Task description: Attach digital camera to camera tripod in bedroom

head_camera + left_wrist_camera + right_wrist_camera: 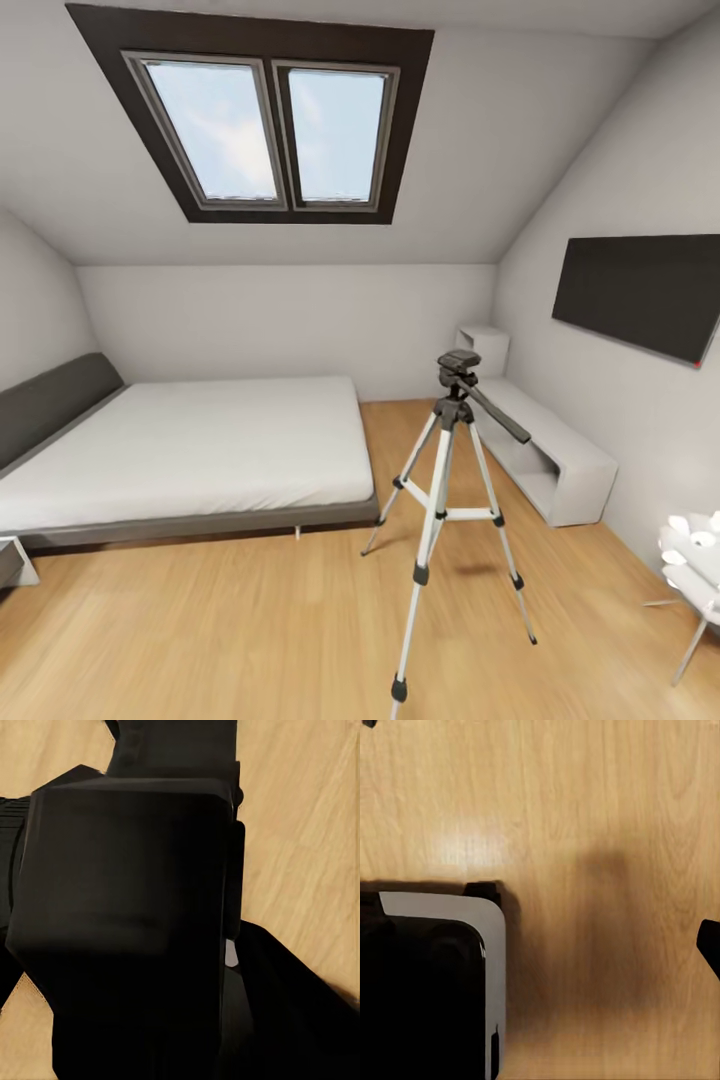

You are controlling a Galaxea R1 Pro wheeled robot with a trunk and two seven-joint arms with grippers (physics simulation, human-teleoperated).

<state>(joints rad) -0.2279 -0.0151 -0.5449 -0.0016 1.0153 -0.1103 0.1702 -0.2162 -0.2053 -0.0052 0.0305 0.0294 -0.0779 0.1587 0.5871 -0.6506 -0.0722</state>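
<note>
- We see one tripod (447, 500) standing on the wood floor (200, 620) between the bed (190, 450) and the white shelf (560, 465), its head bare. No camera on it yet.
- Can't tell if the right gripper is open or holding anything; its wrist view is just dark robot bodywork over floor, but the left one shows the camera held in the gripper.
- Risk we see: rolling in close could clip one of the three splayed legs and tip it.
- Count: one bed, one TV (640, 295), two skylight panes (270, 130).
</note>
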